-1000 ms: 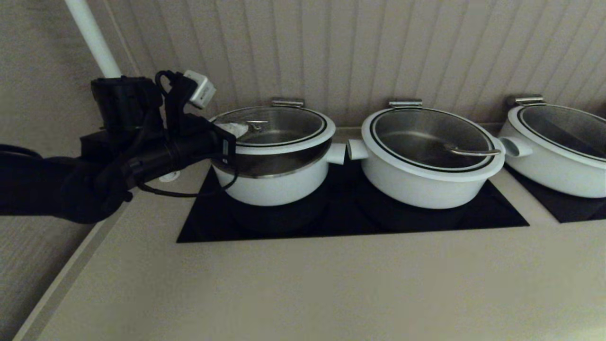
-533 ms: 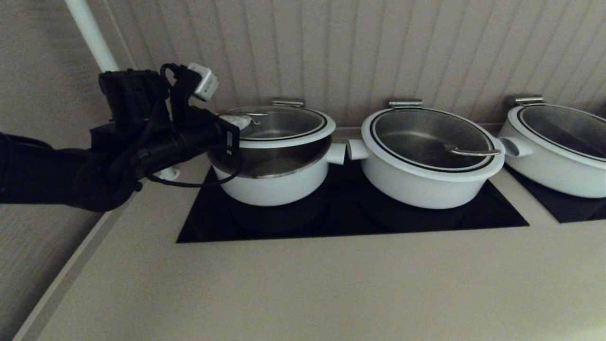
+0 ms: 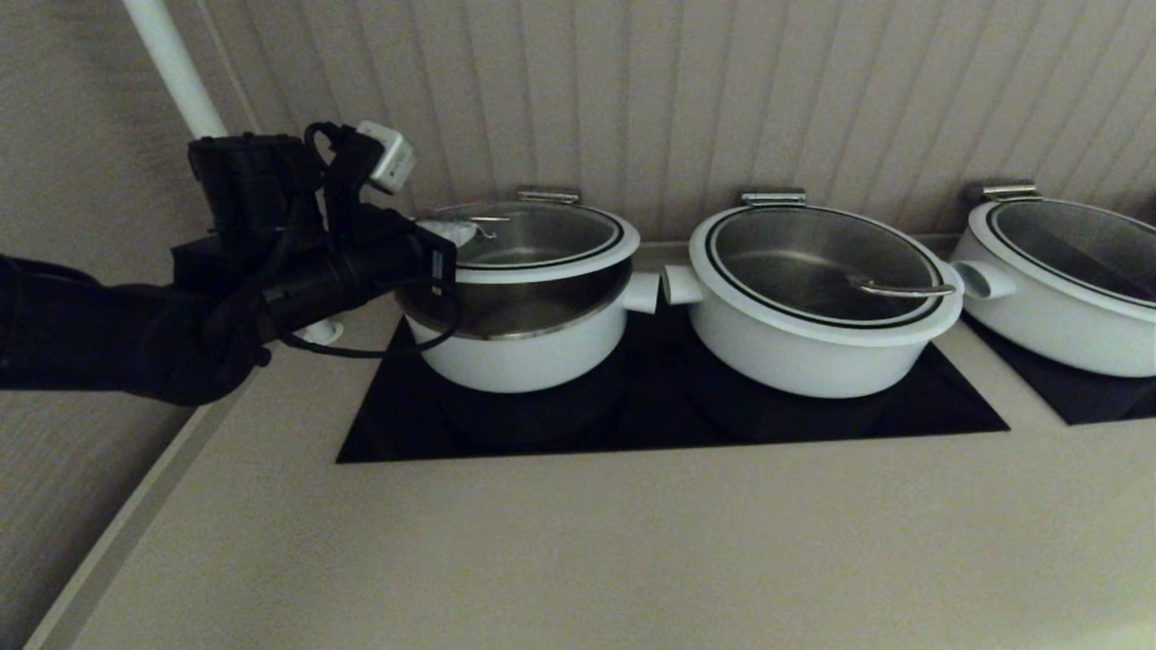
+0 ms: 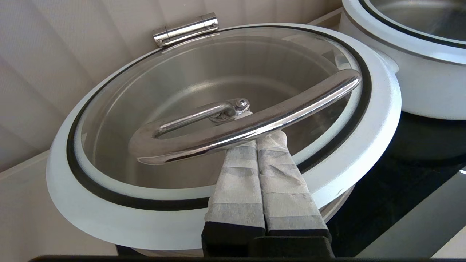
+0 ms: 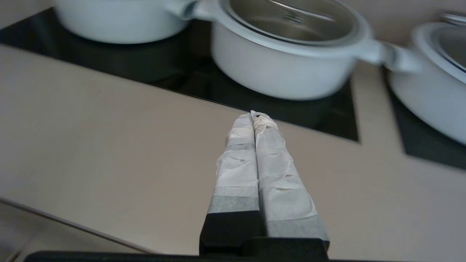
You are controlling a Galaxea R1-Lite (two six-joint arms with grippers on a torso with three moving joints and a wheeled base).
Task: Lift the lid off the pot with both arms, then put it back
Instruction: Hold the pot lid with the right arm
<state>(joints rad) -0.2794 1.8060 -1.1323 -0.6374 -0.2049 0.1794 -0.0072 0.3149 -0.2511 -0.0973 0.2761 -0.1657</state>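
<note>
The lid (image 3: 533, 236) hangs tilted above the pot (image 3: 524, 348), its front-left edge raised and its back edge by the steel hinge (image 3: 548, 194). A gap shows the pot's steel inside. My left gripper (image 3: 449, 233) is shut, its taped fingers pressed together and hooked under the lid's steel handle (image 4: 255, 120), which rests on the fingertips (image 4: 271, 140). The lid's white rim (image 4: 364, 145) lies just beneath the fingers. My right gripper (image 5: 255, 116) is shut and empty, low over the beige counter in front of the cooktop; it does not show in the head view.
A wider lidded white pot (image 3: 813, 307) stands right beside the task pot, handles almost touching. Another (image 3: 1066, 280) stands at the far right. Both nearer pots sit on a black cooktop (image 3: 668, 424). The ribbed wall is close behind. A white pole (image 3: 172, 63) rises behind my left arm.
Over the last second my left arm rose and carried the lid's front edge up off the pot, widening the gap. In the last half second almost nothing moved but my right arm.
</note>
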